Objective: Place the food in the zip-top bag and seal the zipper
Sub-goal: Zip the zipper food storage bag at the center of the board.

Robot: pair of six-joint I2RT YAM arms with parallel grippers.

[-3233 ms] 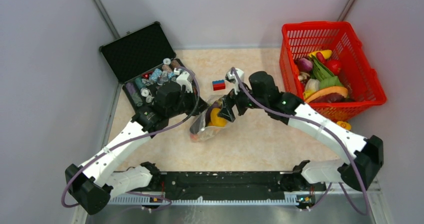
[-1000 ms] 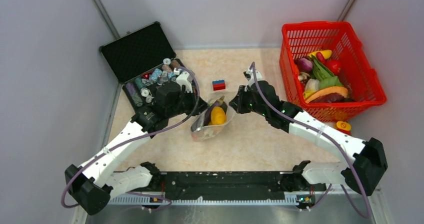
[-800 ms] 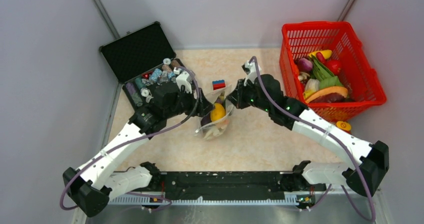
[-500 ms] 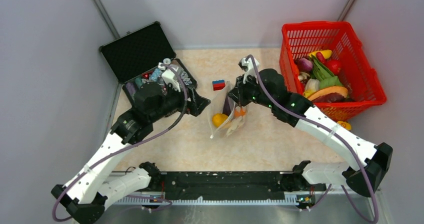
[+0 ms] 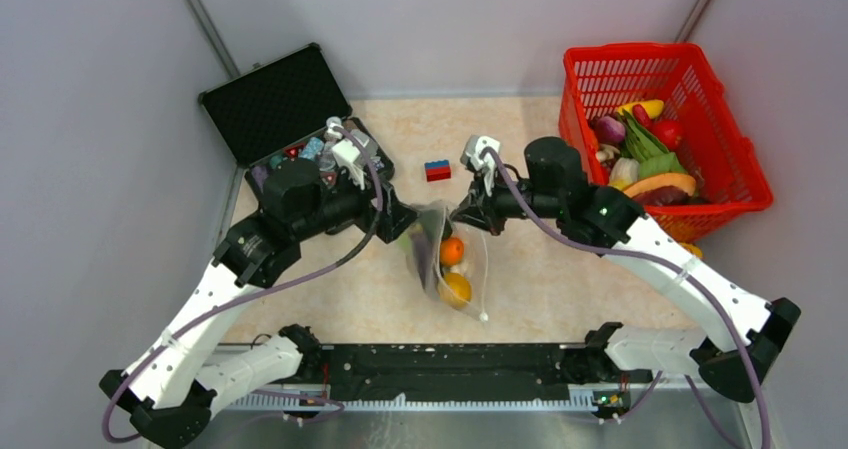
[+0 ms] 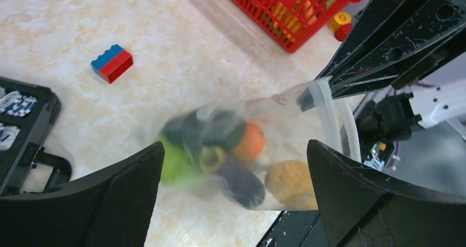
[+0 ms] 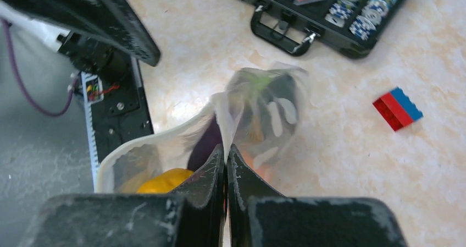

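Beige marbled table [image 5: 560,279], centre: zip-top bag [image 5: 450,259] with the food [image 6: 250,142] inside, in orange, green and dark pieces. Right gripper [image 7: 226,148] is clamped tight on the bag's rim by the zipper [image 6: 329,115]. Left gripper [image 6: 233,159] is spread wide just beside the bag at 10 o'clock, gripping nothing. Black case [image 5: 270,99] lies farther out on that bearing. Red basket [image 5: 590,64] at 2 o'clock.

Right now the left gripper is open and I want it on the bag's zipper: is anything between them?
Nothing visible does. The open left gripper faces the zip-top bag directly; the bag hangs from the shut right gripper, food inside. The toy brick lies well off to the side.
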